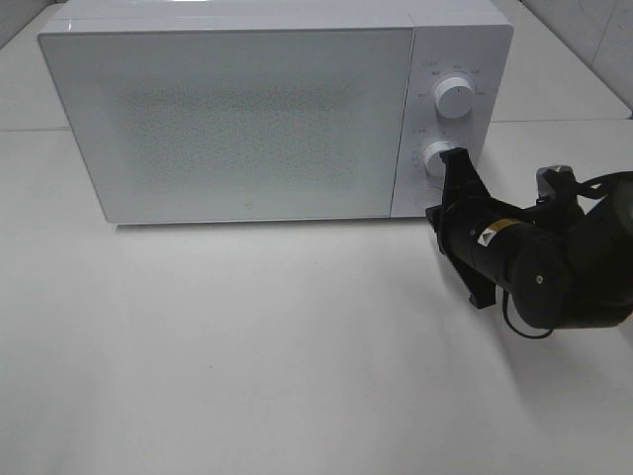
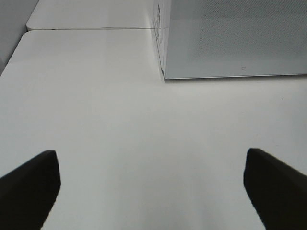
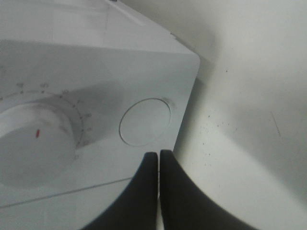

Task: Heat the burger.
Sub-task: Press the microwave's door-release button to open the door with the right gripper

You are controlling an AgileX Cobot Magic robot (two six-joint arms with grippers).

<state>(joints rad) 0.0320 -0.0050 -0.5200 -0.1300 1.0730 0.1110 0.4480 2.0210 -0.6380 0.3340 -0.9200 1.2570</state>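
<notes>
Burger cannot be seen in any view. The white microwave (image 1: pixel 237 119) stands on the desk (image 1: pixel 247 346), door closed. The right end effector (image 3: pixel 159 154), jaws pressed together and gripping nothing, points just beside the round button (image 3: pixel 145 121) near the knob (image 3: pixel 36 143). The left end effector (image 2: pixel 149 152) hangs spread wide and empty above the desk.

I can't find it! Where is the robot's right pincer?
The shut right pincer is on the right of the high view, in front of the microwave, close to its round button and lower knob.
</notes>
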